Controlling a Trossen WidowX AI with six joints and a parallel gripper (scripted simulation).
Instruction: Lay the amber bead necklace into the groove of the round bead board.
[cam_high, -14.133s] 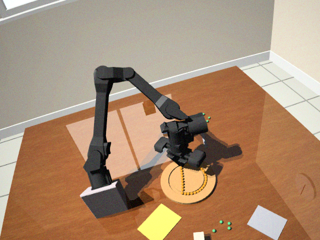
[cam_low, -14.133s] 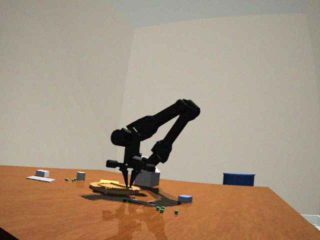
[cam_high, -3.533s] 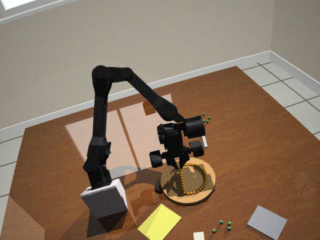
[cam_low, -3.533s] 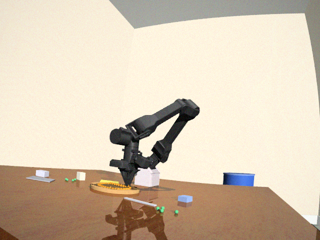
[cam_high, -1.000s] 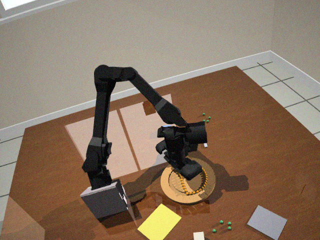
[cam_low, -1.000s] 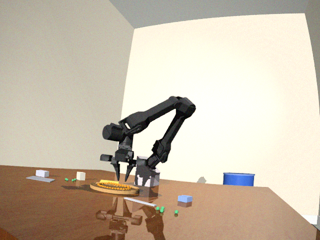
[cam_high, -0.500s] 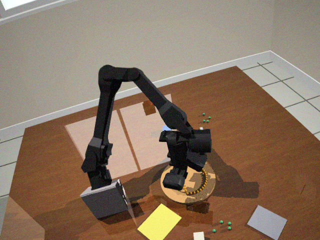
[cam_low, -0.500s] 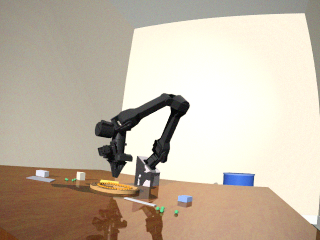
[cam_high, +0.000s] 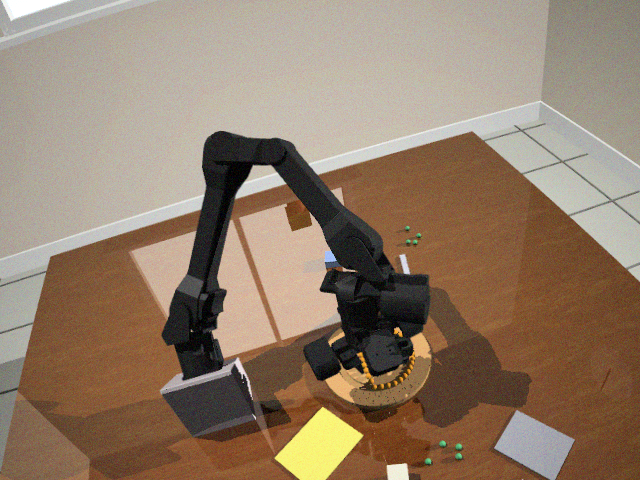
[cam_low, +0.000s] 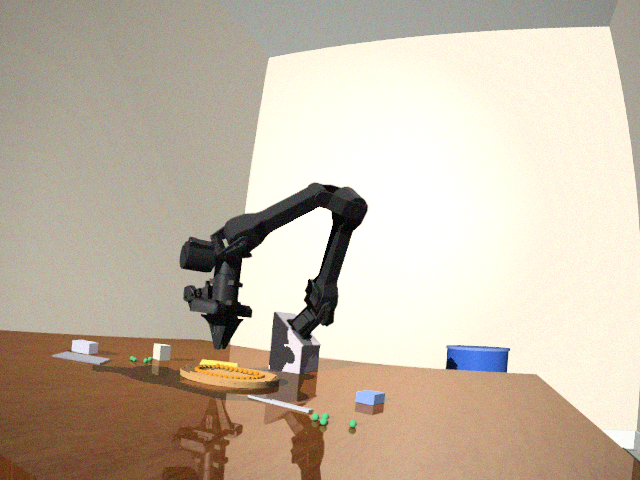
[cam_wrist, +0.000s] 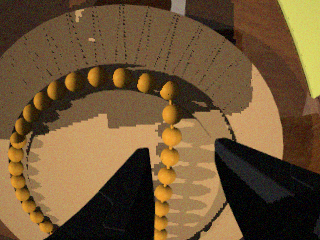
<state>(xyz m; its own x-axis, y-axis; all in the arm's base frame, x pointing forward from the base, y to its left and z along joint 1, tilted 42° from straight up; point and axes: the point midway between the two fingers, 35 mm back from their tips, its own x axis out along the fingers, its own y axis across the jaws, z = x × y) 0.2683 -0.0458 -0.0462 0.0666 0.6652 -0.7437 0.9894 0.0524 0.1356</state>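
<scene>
one amber bead necklace (cam_wrist: 163, 154), lying on the round bead board (cam_wrist: 127, 34) directly below the gripper (cam_low: 223, 341); most beads follow the circular groove, while one run crosses the inner disc in a straight line beneath the gap between the fingers. one gripper, black, raised above the board with tips pointing down, fingers drawn mostly together with a narrow gap, holding nothing; the beads seen between the tips in the wrist view lie on the board below. one brown counter (cam_high: 516, 248) carrying all items. one yellow sheet (cam_high: 317, 444) near the board's edge. one grey sheet (cam_high: 535, 444) farther off. two clusters of green beads (cam_high: 444, 451), each well apart from the gripper. one blue tub (cam_low: 477, 358) far off at the counter's edge.
</scene>
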